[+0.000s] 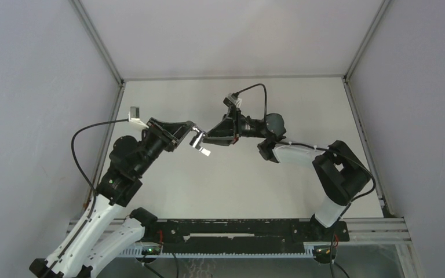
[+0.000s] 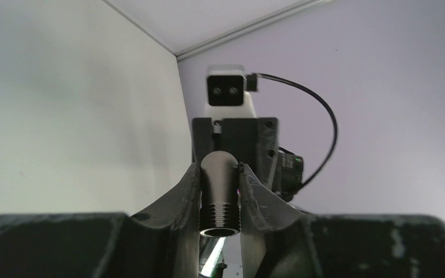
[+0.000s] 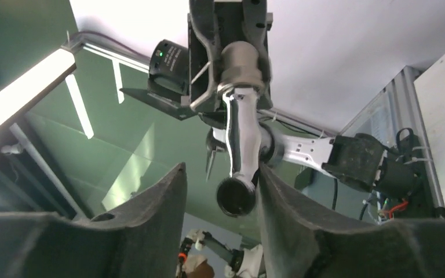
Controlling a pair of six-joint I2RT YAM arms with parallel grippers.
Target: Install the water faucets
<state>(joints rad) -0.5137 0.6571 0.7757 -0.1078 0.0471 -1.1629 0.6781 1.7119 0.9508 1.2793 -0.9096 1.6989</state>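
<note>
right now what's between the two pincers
The silver faucet, clamped in the left pincer, spout end between the right pincer's open fingers; clearest in right wrist view.

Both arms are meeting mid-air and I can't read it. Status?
Left gripper shut on shiny silver bent metal faucet, held above the table. Right gripper open, fingers either side of its spout end. Nothing in the way.

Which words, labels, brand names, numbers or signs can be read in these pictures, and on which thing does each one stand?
No text can be read in any of the three views.
The faucet: plain metal, no mark shows.
The white wrist camera: no label shows.
The black device with a green light: any print on it is too small to tell.
</note>
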